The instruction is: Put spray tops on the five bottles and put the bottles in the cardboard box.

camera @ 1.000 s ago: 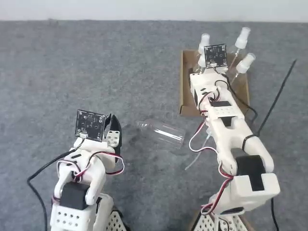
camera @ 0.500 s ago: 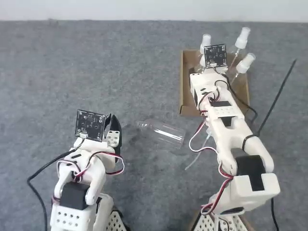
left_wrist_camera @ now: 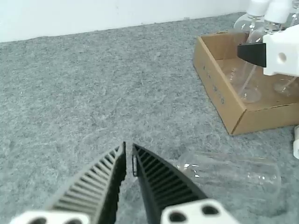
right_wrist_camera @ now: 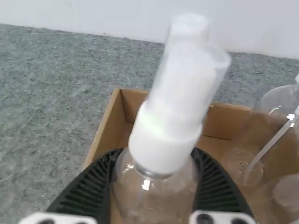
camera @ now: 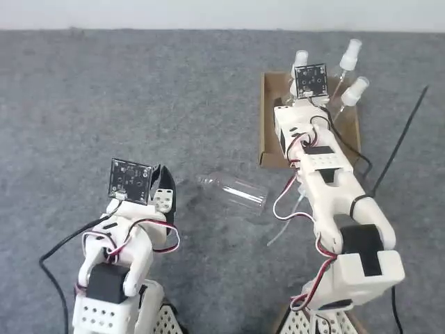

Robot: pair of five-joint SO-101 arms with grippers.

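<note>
Right pincer (right_wrist_camera: 156, 154) hugs a capped bottle (right_wrist_camera: 154, 193) over the cardboard box (right_wrist_camera: 106, 126), far right. Left pincer (left_wrist_camera: 129, 156) is pressed together. A bare bottle (camera: 233, 191) lies on the table (camera: 104, 83): probably light, slippery, rolly. Grab its middle.

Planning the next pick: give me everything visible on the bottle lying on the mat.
The lying bottle is clear, plastic-looking, round-bodied, with a bare open neck and no spray top. It lies on its side on the grey mat, between the arms, outside the cardboard box and apart from it. Its neck points toward the left claw, which is shut and not touching it.
</note>
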